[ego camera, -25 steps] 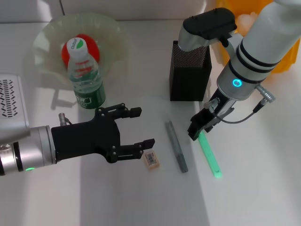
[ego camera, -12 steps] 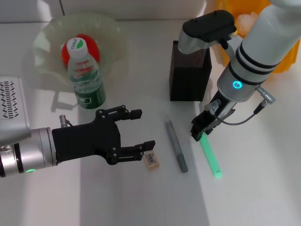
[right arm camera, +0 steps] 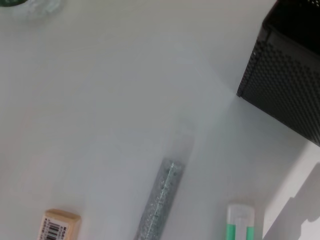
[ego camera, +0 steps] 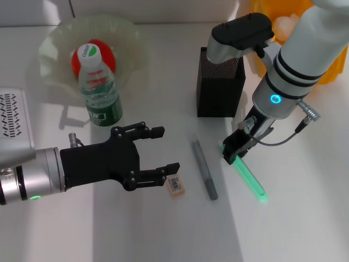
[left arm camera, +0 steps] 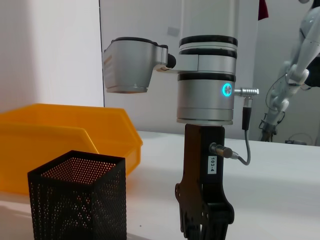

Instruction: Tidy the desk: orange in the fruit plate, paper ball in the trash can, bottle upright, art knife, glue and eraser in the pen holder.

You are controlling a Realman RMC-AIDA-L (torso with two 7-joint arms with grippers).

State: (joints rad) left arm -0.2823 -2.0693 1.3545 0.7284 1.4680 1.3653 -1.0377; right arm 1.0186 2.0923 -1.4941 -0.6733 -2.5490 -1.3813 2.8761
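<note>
Right gripper (ego camera: pixel 232 153): we find it low over the desk (ego camera: pixel 305 218), in front of the pen holder (ego camera: pixel 219 90), its tips at the far end of a green stick (ego camera: pixel 250 180); we cannot tell whether they are apart or together. Left gripper (ego camera: pixel 158 152): fingers spread apart, holding nothing, hovering to the left of and nearer us than the pen holder, one fingertip just beside the eraser (ego camera: pixel 175 185). Grey pen-like tool (ego camera: pixel 204 170): flat on the desk between eraser and green stick. Bottle (ego camera: pixel 98 87): upright, well left of the pen holder. Orange (ego camera: pixel 97 53): in the fruit plate (ego camera: pixel 60 38), behind the bottle. Trash can (ego camera: pixel 272 11): behind the pen holder, a paper ball (ego camera: pixel 284 24) inside.
</note>
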